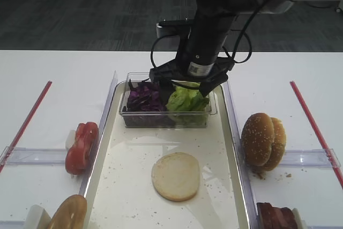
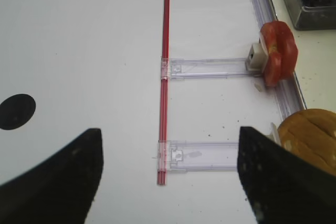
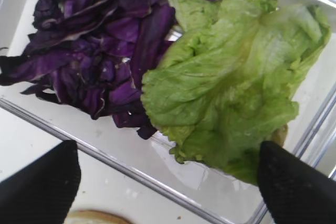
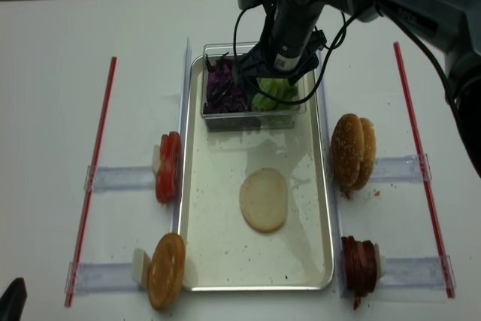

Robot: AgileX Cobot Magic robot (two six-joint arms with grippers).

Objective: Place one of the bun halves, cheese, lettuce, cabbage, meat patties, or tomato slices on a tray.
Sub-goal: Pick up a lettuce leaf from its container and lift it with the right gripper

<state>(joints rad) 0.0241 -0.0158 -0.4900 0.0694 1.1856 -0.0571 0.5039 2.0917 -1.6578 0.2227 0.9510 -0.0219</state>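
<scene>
A: From the front high view, where does the right gripper [image 1: 188, 83] stand?

B: It hangs over the clear plastic tub [image 1: 166, 117] at the far end of the tray [image 1: 233, 132], jaws spread wide and holding nothing. The arm hides much of the tub's far side there.

A: Does the right wrist view fill that in?

B: It does. It looks straight down into the tub and shows the lettuce [image 3: 236, 87] lying in the right part, a ruffled light green leaf, touching and partly overlapping the purple cabbage [image 3: 100, 45] heaped on the left. One black fingertip [image 3: 294, 187] sits at the lettuce's near right edge; the other is outside the tub wall, well left of the leaf. Whether the right tip touches the leaf cannot be told.

A: What do the high views add?

B: The tray floor, with the pale bun disc [image 4: 264, 199] lying flat near its middle, apart from the tub. The sesame bun halves [image 4: 351, 152] stand on edge just right of the tray, the meat patties [image 4: 359, 264] below them.

A: And the left gripper [image 2: 168, 177]?

B: The left wrist view shows it: fingers parted, grasping nothing, above the white table [image 2: 84, 51]. That view also catches the tomato slices [image 2: 277, 53] on edge beside the tray's left rim, and a red strip [image 2: 164, 77] running along the table.
</scene>
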